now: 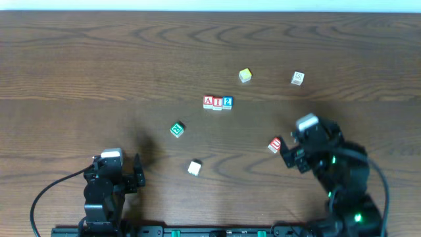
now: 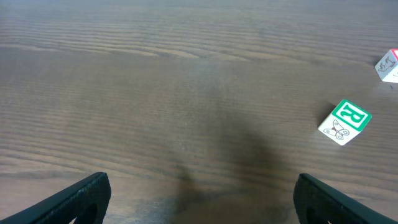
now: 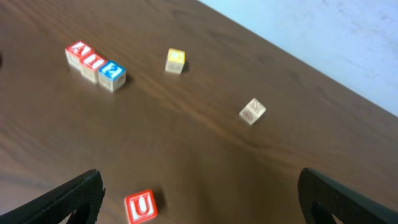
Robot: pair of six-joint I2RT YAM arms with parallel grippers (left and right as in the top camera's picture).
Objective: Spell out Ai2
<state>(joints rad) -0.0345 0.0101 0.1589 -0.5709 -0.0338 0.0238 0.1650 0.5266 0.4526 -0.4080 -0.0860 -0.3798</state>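
Overhead view: the A-I-2 block row (image 1: 217, 102) lies well apart from left and right jaws, both spread.

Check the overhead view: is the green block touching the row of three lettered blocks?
No, the green block lies by itself, with a clear gap between it and the row of three blocks.

Red-rimmed block (image 2: 388, 65) cut by right edge, lettered row (image 3: 94, 65) blurred — white block (image 1: 194, 168) unreadable

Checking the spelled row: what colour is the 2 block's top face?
The 2 block is blue; right wrist view shows it best.
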